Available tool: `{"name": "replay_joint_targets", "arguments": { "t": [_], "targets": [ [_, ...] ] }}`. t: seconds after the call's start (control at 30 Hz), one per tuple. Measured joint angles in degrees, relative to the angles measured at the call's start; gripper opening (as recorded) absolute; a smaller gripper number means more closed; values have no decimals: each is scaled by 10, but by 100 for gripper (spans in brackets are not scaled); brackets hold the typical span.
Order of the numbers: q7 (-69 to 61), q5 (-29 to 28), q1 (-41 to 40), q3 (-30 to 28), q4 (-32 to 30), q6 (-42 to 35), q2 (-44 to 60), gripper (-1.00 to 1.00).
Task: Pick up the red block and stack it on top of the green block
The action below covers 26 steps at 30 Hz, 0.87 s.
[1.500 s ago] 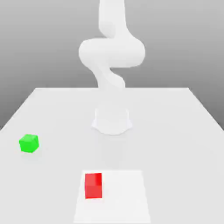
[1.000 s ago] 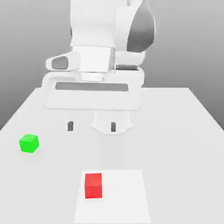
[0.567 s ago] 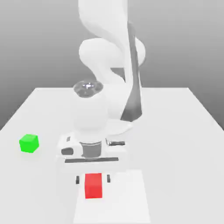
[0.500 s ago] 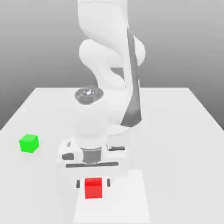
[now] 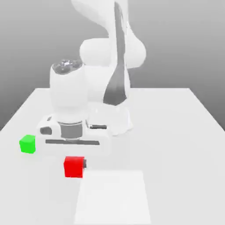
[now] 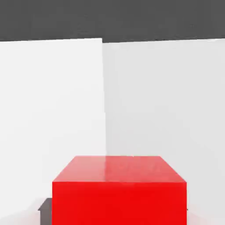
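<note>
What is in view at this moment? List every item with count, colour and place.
red block: one, bright red, held in the gripper just off the light square's corner, toward the exterior view's left; it also fills the near part of the hand view.
green block: one, bright green, on the table at the exterior view's left, apart from the red block.
light square: one, pale white patch on the table, in the near middle of the exterior view.
table: one, white, under everything.
arm: one, white with a dark strip, rising from its base at the table's middle.
gripper: one, white, jaws closed on the red block.
</note>
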Motion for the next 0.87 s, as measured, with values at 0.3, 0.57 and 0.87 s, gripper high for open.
{"name": "replay_joint_targets", "arguments": {
  "t": [0.3, 0.57, 0.87],
  "targets": [
    [-43, -62, -187, -136, -40, -38, -82, -100],
    [-165, 86, -168, -182, -42, 5, -19, -100],
    [-217, 158, -156, -178, -40, 90, 65, 100]
  ]
}}
